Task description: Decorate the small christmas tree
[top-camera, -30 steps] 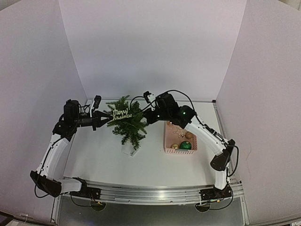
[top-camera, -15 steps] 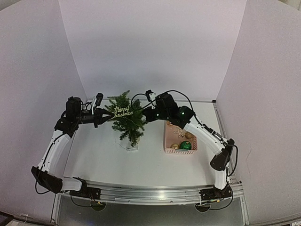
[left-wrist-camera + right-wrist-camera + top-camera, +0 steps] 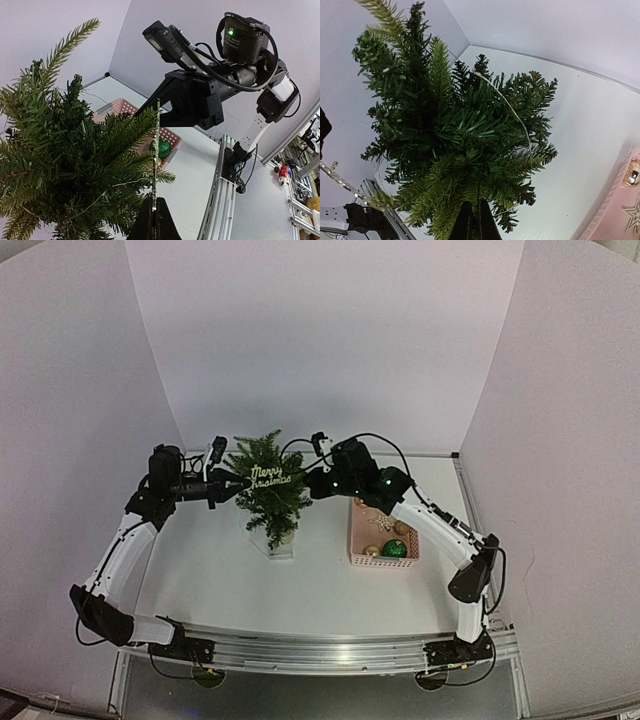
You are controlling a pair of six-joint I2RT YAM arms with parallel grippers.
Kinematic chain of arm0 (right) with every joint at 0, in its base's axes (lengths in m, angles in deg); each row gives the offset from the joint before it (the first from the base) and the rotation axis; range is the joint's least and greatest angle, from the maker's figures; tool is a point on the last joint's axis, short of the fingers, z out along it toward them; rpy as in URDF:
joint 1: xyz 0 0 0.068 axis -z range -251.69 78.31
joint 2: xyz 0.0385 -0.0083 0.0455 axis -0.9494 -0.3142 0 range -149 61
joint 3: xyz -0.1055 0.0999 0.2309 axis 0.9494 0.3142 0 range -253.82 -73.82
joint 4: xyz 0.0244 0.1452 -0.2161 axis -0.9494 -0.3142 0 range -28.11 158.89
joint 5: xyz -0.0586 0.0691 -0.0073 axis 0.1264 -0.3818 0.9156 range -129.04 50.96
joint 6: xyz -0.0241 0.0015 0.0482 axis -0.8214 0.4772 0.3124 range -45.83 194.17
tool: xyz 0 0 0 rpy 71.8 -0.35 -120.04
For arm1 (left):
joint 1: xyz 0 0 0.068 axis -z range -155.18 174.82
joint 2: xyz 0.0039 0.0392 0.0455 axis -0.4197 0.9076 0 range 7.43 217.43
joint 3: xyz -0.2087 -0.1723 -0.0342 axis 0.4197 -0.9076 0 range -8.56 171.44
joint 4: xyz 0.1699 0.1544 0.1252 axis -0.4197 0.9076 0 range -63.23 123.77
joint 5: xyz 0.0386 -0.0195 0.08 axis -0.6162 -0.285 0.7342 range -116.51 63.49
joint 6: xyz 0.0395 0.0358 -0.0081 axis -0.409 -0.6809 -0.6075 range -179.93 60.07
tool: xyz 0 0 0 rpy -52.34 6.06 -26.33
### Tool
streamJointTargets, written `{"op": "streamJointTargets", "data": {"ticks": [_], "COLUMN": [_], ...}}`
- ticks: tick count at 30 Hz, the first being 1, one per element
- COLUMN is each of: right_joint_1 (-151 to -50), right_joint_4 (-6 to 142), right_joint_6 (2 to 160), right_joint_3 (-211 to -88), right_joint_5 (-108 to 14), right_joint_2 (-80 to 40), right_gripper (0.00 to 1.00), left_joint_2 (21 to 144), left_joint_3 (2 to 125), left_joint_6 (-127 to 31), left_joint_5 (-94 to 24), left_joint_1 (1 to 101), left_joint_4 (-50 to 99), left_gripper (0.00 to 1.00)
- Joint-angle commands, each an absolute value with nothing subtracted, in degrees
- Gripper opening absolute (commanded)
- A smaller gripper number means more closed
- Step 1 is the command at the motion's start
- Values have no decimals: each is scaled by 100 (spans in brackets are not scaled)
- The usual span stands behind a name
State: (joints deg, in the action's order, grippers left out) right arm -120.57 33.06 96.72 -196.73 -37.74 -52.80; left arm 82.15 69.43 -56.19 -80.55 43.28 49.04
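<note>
Green needles of the small christmas tree [image 3: 270, 502] are seen mid-table [image 3: 320, 590], left of the pink basket [image 3: 354, 532]; the Merry Christmas sign [image 3: 272, 477] is clamped edge-on by the left gripper [image 3: 232, 485] across the crown; the right gripper [image 3: 308, 483] is pressed together among the branches, its catch not discernible.

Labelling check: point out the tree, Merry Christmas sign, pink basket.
small christmas tree [image 3: 272, 505]: top external view, foliage below the sign.
Merry Christmas sign [image 3: 272, 477]: top external view, middle of lettering.
pink basket [image 3: 384, 563]: top external view, near rim.
</note>
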Motion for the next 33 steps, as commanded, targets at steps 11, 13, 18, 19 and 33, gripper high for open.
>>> {"op": "streamJointTargets", "data": {"ticks": [11, 13, 18, 19, 33], "right_joint_1": [-12059, -12062, -12065, -12064, -12063], "right_joint_4": [3473, 3512, 3584, 3602, 3807], "right_joint_6": [9756, 9733, 9700, 9704, 9775], "right_joint_3": [-19362, -19299, -19233, -19231, -19272], "right_joint_5": [-3858, -3857, -4070, -4089, -4484], "right_joint_2": [-4853, -4814, -4764, -4771, -4892], "right_gripper": [20, 20, 24, 24, 25], "left_joint_2": [8229, 8131, 8302, 8318, 8319], "left_joint_3": [6116, 6049, 6051, 6013, 5703], "left_joint_6": [-4732, -4857, -5242, -5304, -5840], "left_joint_5": [-7650, -7685, -7701, -7703, -7662], "left_joint_1": [4446, 4442, 4451, 4459, 4576], "left_joint_4": [3417, 3370, 3747, 3749, 3691], "left_gripper": [0, 0, 0, 0, 0]}}
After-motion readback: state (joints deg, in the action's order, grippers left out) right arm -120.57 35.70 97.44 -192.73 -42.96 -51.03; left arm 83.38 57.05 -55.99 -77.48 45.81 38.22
